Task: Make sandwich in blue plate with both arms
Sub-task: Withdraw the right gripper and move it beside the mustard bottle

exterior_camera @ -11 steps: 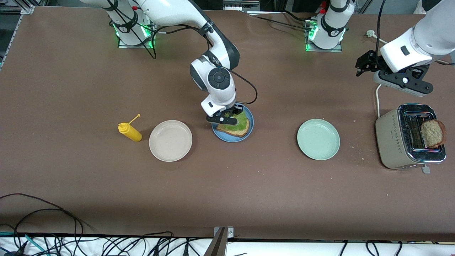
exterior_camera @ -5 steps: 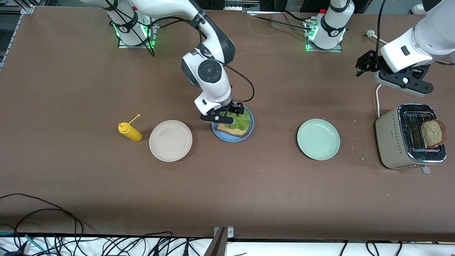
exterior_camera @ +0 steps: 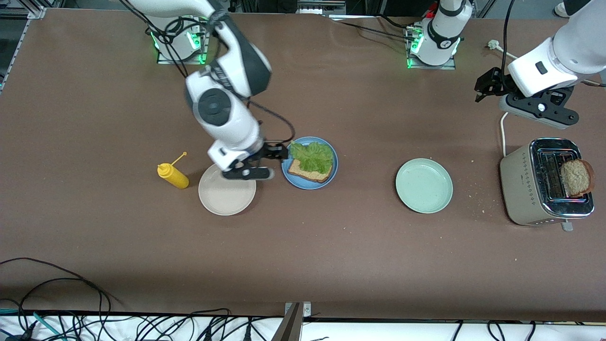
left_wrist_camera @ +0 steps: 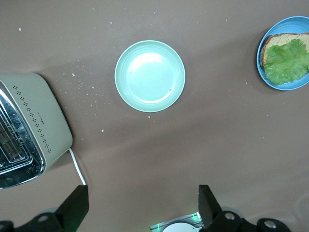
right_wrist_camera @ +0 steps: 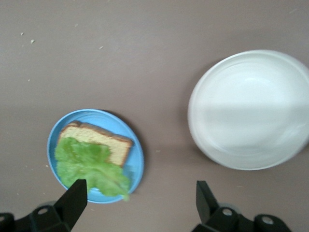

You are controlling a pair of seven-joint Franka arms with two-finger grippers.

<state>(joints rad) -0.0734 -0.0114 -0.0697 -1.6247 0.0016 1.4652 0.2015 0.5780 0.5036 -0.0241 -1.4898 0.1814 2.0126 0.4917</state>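
Observation:
The blue plate [exterior_camera: 296, 183] holds one bread slice [exterior_camera: 307, 174] with a green lettuce leaf [exterior_camera: 312, 157] lying on top. My right gripper [exterior_camera: 279, 152] is open and empty, over the table between the blue plate and the beige plate [exterior_camera: 222, 196]. Its wrist view shows the open gripper [right_wrist_camera: 139, 198], the lettuce [right_wrist_camera: 87, 166], the bread [right_wrist_camera: 104, 140] and the blue plate [right_wrist_camera: 137, 164]. A second bread slice [exterior_camera: 576, 177] stands in the toaster [exterior_camera: 523, 189]. My left gripper [exterior_camera: 487, 85] waits open and empty above the table near the toaster; it also shows open in its wrist view [left_wrist_camera: 142, 205].
A pale green plate [exterior_camera: 423, 185] lies between the blue plate and the toaster. A yellow mustard bottle [exterior_camera: 173, 175] stands beside the beige plate toward the right arm's end. The toaster's white cord [exterior_camera: 503, 135] runs toward the bases. Crumbs lie near the toaster.
My right gripper has let go of the lettuce, leaving it on the bread, and moved off the blue plate toward the beige plate. The left arm has not moved.

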